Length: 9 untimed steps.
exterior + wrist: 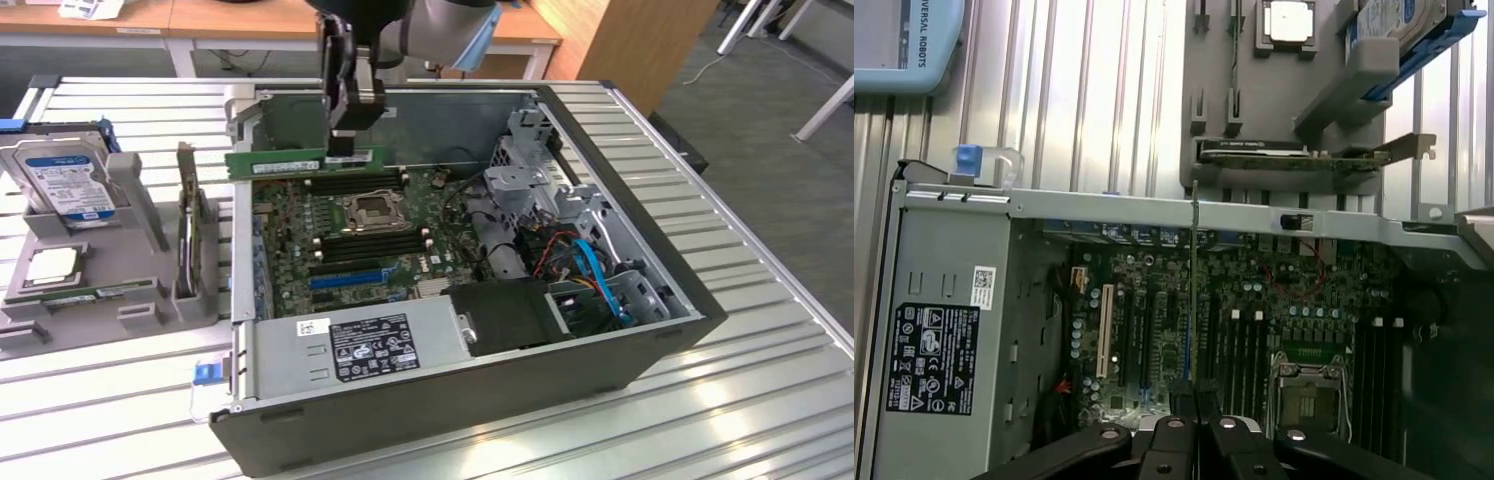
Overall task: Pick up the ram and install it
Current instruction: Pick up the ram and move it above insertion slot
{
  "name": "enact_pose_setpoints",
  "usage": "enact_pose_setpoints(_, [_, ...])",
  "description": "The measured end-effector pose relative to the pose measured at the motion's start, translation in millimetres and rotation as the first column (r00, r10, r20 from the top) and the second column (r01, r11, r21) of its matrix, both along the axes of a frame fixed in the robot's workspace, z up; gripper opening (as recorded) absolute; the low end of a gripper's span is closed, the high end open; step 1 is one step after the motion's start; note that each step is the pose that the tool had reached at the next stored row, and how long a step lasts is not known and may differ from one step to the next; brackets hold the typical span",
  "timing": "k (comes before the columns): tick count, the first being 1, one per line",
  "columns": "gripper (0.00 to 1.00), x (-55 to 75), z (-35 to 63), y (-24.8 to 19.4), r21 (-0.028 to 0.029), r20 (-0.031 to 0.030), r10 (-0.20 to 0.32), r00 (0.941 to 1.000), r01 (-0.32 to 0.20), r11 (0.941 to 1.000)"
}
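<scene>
- Hovering over the open computer case (534, 405), claw (350, 152) clamped on the ram (280, 162).
- Ram's long axis parallels the motherboard's memory slots (354, 184) just below.

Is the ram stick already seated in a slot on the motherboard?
No, the ram hangs clamped in the fingers, above the motherboard.

A ribbed metal table (761, 400) is carrying everything. An open computer case (507, 395) is sitting on it directly below the gripper (350, 152), with its open side facing up. A grey parts holder (147, 315) is lying flat on the slats to the exterior view's left of the gripper, just beside the case. A small blue-and-clear piece (204, 375) is resting at a case corner well away from the gripper.
</scene>
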State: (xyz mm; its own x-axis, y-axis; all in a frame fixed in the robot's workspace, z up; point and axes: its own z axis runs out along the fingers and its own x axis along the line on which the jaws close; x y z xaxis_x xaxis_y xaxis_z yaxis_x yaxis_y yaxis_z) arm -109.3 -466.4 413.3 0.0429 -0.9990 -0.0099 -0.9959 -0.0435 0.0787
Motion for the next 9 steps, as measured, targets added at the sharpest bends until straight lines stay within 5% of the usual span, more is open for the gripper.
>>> enact_pose_setpoints(9, [0.11,20.0,-0.1,-0.2,0.0001,-0.0006,0.0,1.0,0.0,1.0])
